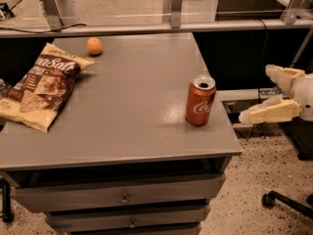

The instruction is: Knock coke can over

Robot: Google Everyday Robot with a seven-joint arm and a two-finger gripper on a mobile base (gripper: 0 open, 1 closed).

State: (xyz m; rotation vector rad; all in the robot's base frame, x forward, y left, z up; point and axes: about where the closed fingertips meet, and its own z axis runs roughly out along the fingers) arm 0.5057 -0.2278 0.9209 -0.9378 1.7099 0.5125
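Toward the right side of the counter (132,106): can (200,102), upright, base flat on the grey top. Close to the right edge, only a narrow strip of top between them. Somewhat farther from the front edge. Touching nothing else.

Long axis vertical. Silver lid up, dark opening showing, white script on the side turned toward the front.

Wide bare top to the left of the can and behind it, all the way to the back edge. No such room on the right: past the narrow strip, a straight drop to the speckled floor (239,204).

Off the counter, out beyond that right edge and over the floor: pincer (257,94), at about the can's level in the camera view. Released, its two pale fingers (271,112) spread one above the other, tips aimed left toward the counter, nothing held between them. Apart from the can, with the counter's edge lying between the two.

At the far left edge: bag (41,84), lying flat. Just past its upper corner, near the back: orange (95,46). Both well apart from the can.

Under the front edge: drawers (122,197), closed. Along the back: a rail (122,29) with upright posts.
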